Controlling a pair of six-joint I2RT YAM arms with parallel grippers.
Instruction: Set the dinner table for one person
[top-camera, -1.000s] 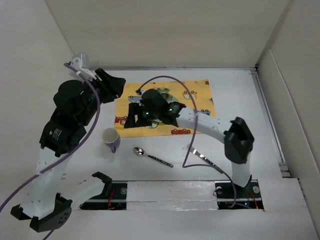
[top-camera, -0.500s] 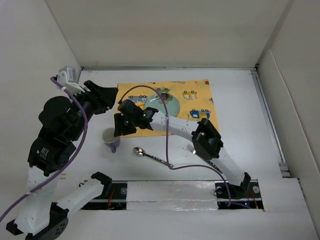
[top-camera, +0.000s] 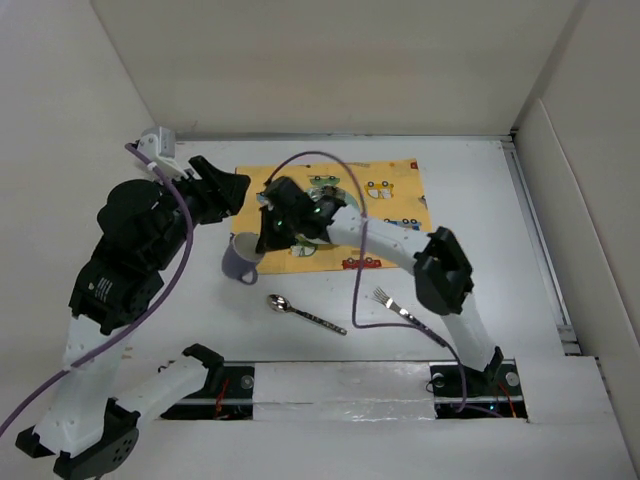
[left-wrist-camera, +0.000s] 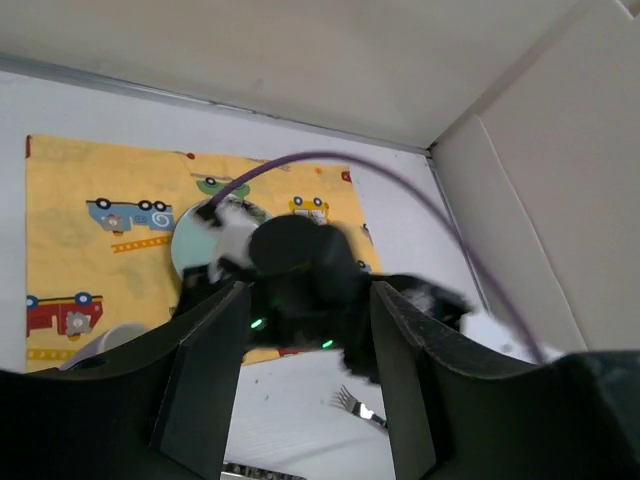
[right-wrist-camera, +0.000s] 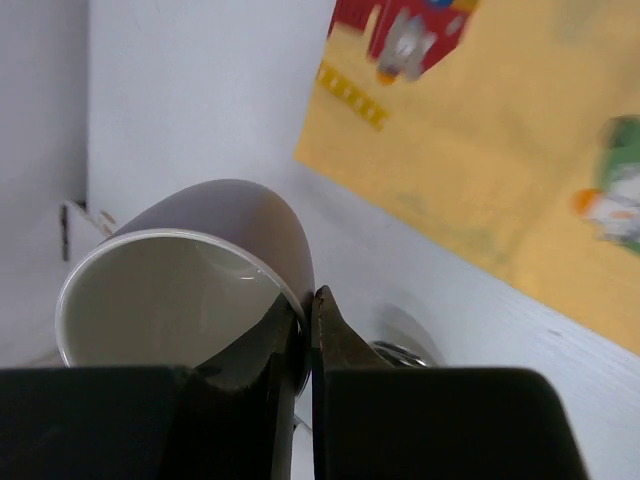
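The right hand (top-camera: 266, 232) pinches the rim of the purple mug (top-camera: 240, 262), tilted above the white counter (top-camera: 480, 200) beside the yellow mat (top-camera: 395, 200); the left hand (top-camera: 228, 188) hangs nearby, fingers partly open.

Plain white walls (top-camera: 330, 60) enclose the scene under even light.

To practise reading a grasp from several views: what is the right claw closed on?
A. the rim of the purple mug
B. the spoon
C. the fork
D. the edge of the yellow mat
A: in the right wrist view the right claw pinches the wall of the purple mug at its rim, while the spoon and the fork lie apart from it.
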